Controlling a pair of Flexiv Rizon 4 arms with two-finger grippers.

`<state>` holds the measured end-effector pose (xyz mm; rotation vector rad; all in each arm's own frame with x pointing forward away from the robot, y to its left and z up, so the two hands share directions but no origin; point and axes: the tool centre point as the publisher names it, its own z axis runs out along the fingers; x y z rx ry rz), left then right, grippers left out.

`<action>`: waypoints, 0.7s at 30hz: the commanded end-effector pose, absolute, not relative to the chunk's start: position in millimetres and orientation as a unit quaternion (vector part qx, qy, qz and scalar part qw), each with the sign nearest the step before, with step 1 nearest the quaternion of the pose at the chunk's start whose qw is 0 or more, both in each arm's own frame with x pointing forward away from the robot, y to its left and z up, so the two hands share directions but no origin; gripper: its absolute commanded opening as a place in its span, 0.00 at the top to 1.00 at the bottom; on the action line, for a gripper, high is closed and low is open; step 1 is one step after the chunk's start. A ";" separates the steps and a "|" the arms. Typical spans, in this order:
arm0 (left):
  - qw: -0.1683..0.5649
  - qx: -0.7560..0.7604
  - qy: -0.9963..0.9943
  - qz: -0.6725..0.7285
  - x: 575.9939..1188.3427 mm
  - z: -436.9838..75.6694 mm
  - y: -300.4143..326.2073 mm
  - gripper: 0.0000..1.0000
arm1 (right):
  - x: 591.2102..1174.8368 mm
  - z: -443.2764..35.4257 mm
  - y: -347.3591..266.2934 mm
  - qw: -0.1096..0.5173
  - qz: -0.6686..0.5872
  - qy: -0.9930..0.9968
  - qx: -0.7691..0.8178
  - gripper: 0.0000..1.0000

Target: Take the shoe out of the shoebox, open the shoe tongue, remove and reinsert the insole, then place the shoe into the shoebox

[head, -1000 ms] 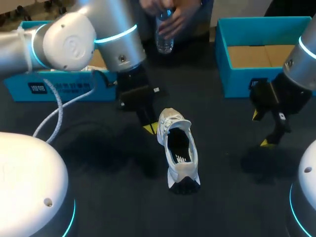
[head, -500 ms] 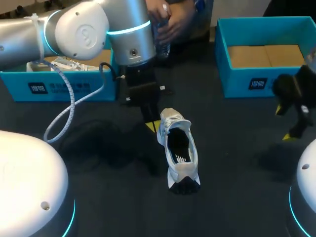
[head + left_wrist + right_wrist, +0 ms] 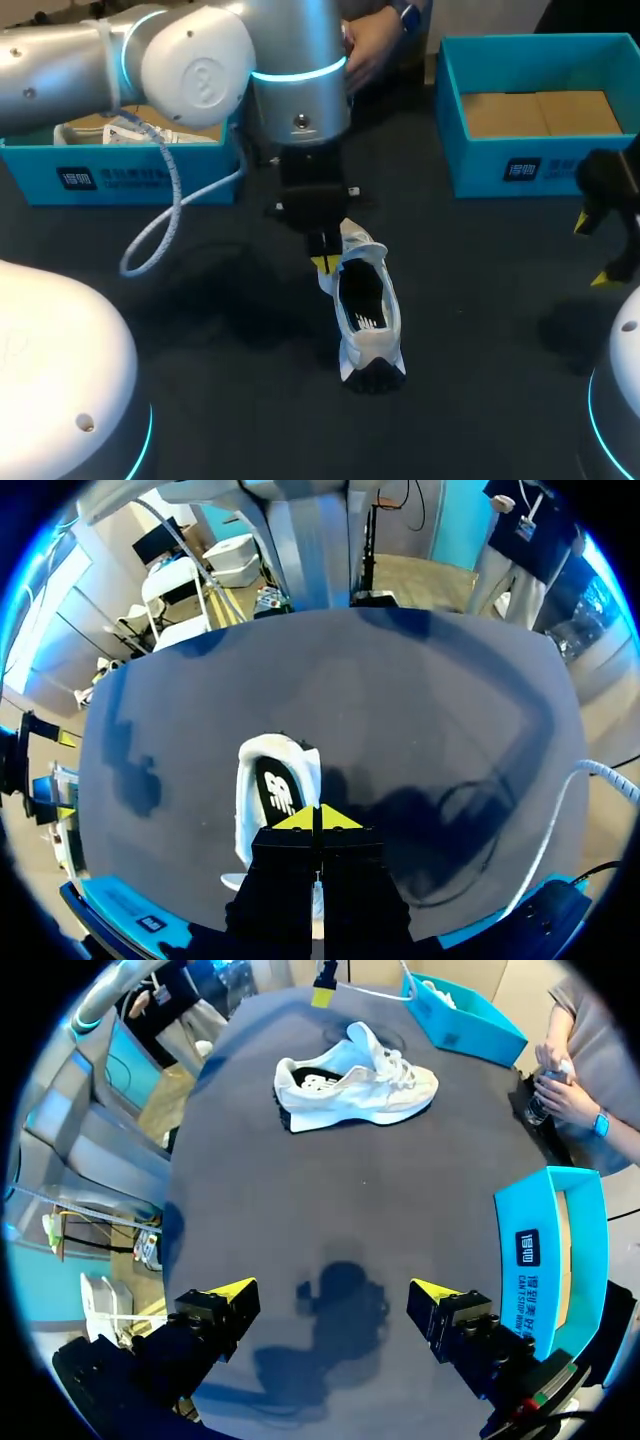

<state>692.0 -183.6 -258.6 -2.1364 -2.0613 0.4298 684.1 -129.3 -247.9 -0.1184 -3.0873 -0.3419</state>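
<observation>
Our L arm (image 3: 190, 60) comes in from the left & reaches to the middle, wrist turned straight down; L gripper (image 3: 322, 262) points downward, well above the table; in L wrist view its two yellow tips sit pressed together, no gap; R gripper (image 3: 597, 250) is at the far right edge of head view, tilted down; its fingers (image 3: 215, 1310) are spread wide, yellow tips well apart in R wrist view.

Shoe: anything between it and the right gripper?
Nothing visible. Only bare table lies between the open right gripper and the shoe; the left gripper sits beyond the shoe.
</observation>
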 end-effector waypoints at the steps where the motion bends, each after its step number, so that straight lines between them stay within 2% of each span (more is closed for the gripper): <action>1: 0.080 -0.712 -0.684 0.136 694.9 -257.4 -186.9 1.00 | 683.7 -248.7 -129.3 0.016 -0.109 -0.993 -0.038 0.00; 8: 0.127 -0.761 -0.630 0.089 689.9 -281.3 -206.3 1.00 | 683.7 -248.7 -129.3 0.016 -0.109 -0.993 -0.038 0.00; 15: 0.127 -0.761 -0.630 0.089 689.9 -281.3 -206.3 1.00 | 683.7 -248.7 -129.3 0.016 -0.109 -0.993 -0.038 0.00; 21: 0.130 -0.772 -0.619 0.064 688.7 -302.9 -214.6 1.00 | 683.7 -248.7 -129.3 0.016 -0.109 -0.993 -0.038 0.00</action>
